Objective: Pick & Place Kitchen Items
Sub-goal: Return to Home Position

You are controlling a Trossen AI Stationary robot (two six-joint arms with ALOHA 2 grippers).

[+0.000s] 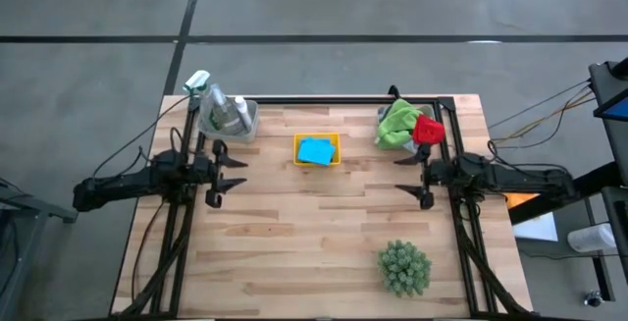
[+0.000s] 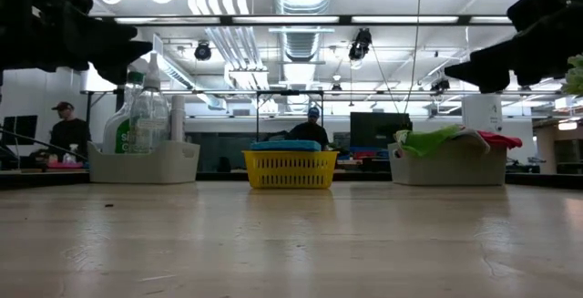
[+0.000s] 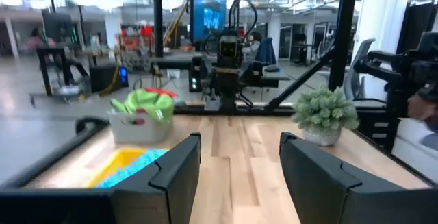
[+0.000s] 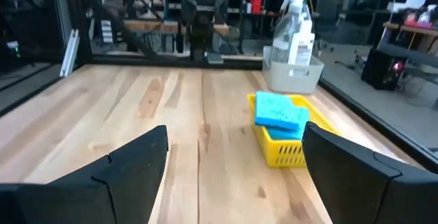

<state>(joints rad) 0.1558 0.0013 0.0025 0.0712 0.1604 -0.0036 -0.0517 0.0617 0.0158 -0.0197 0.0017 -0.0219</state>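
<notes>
High view: you see bright blue sponges (image 1: 315, 151) piled inside the yellow bin (image 1: 337, 140), which stands at the middle of the table's (image 1: 314, 233) far edge. Toward the far left corner, a clear spray bottle (image 1: 210, 96) with a white trigger stands upright in a pale bin (image 1: 251, 125) beside other bottles. Toward the far right corner, a green cloth (image 1: 396, 125) and a red cloth (image 1: 428, 129) are heaped in a second pale bin (image 2: 446, 166). Your left gripper (image 1: 235, 173) hangs over the left part of the table, just in front of the bottle bin, its pincer half open and holding nothing. Your right gripper (image 1: 402, 175) hangs over the right part, just in front of the cloths, wide and also empty. The two point toward each other. A round spiky green plant (image 1: 404, 267) sits toward the near right corner, well apart from the bins.
</notes>
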